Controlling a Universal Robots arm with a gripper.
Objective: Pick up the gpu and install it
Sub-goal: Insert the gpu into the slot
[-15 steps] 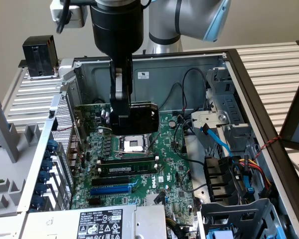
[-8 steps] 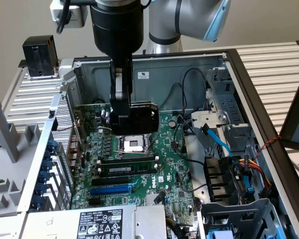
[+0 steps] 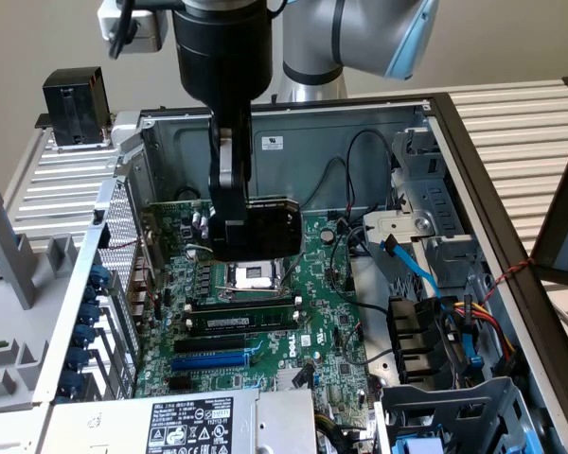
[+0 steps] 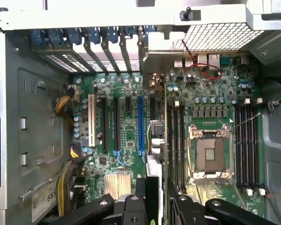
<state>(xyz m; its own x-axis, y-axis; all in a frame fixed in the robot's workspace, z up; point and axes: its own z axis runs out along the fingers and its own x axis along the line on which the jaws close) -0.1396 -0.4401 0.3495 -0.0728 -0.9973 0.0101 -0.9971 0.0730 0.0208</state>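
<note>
The gpu, a black boxy card, hangs above the large green motherboard inside the open computer case, to one side of the processor socket. My gripper is shut on it from above. In the wrist view the gpu appears edge-on between the black fingers, its thin green board edge running away towards the rear slot openings. It hovers above the board, between the blue expansion slot and the memory slots, touching neither.
A memory stick sits in a slot near the blue slot. The power supply lies at the front. A drive cage with bundled cables fills the exterior view's right. Slot covers line the rear wall.
</note>
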